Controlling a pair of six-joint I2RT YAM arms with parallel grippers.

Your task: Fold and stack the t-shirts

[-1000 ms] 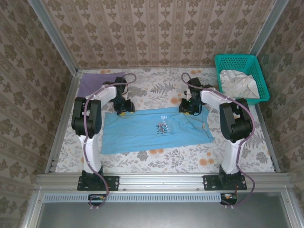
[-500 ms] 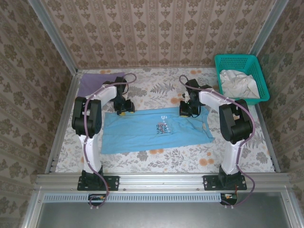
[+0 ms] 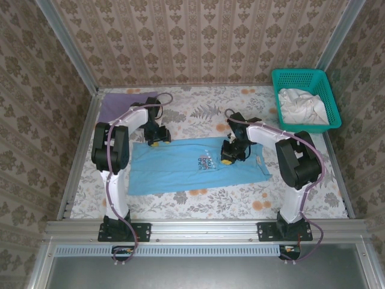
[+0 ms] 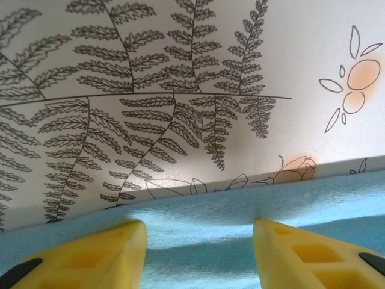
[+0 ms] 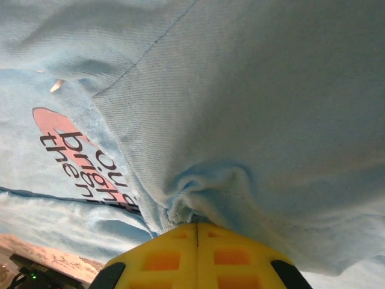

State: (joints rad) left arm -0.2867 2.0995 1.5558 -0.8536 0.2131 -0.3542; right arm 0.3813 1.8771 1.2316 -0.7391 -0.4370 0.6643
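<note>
top: blue tee (image 3: 174,168) spread out in the middle, purple tee (image 3: 120,107) off in the far-left corner | left wrist: left gripper (image 4: 198,253) jaws apart, straddling blue tee's edge | right wrist: right gripper (image 5: 197,229) clamped together on bunched blue tee

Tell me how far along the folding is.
Done: the purple shirt lies flat far left, apparently folded. In hand: right gripper shut on a bunch of the blue shirt; left gripper open over its far edge. Left: finish this fold, stack it, maybe the white cloth in the basket.
</note>
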